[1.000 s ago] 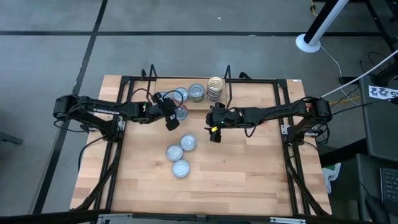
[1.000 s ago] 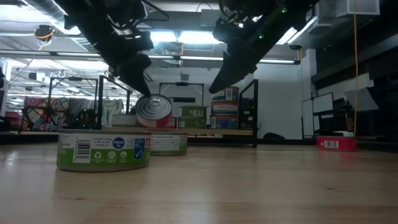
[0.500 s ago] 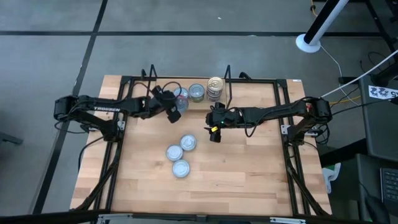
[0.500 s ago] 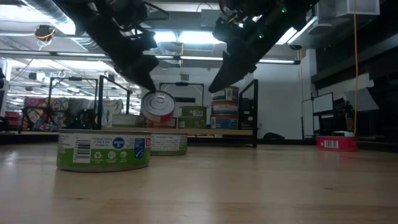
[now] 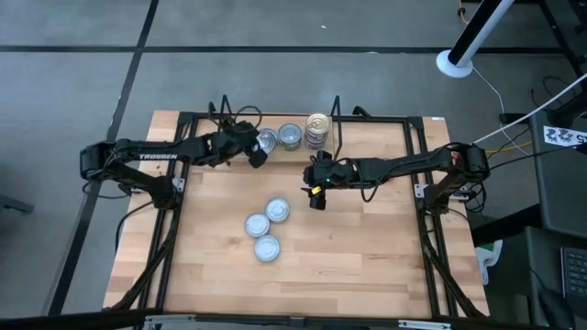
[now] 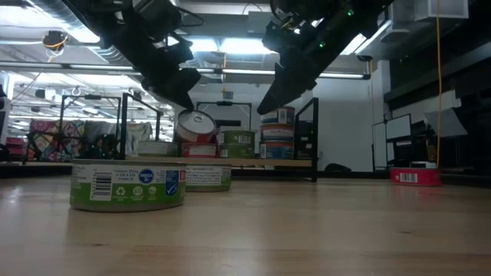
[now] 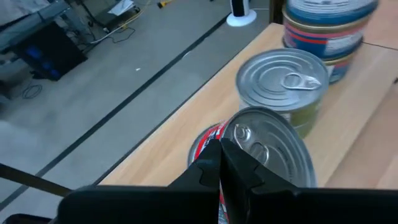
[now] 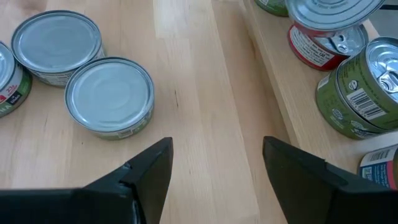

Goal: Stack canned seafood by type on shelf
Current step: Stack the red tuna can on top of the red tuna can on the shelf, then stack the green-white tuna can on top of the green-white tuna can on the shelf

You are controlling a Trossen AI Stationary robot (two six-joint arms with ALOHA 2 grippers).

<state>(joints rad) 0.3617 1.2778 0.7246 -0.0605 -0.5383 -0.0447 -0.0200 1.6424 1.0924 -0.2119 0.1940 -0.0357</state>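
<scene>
From above, the left hand carries a red tin over the shelf at the bench's back edge; the right hand waits mid-bench, fingers apart. At bench height the red tin hangs tilted. The left wrist camera shows the fingers pinched on its rim. It looks rigid, light and slick; gripping across the sidewall seems steadier.
</scene>
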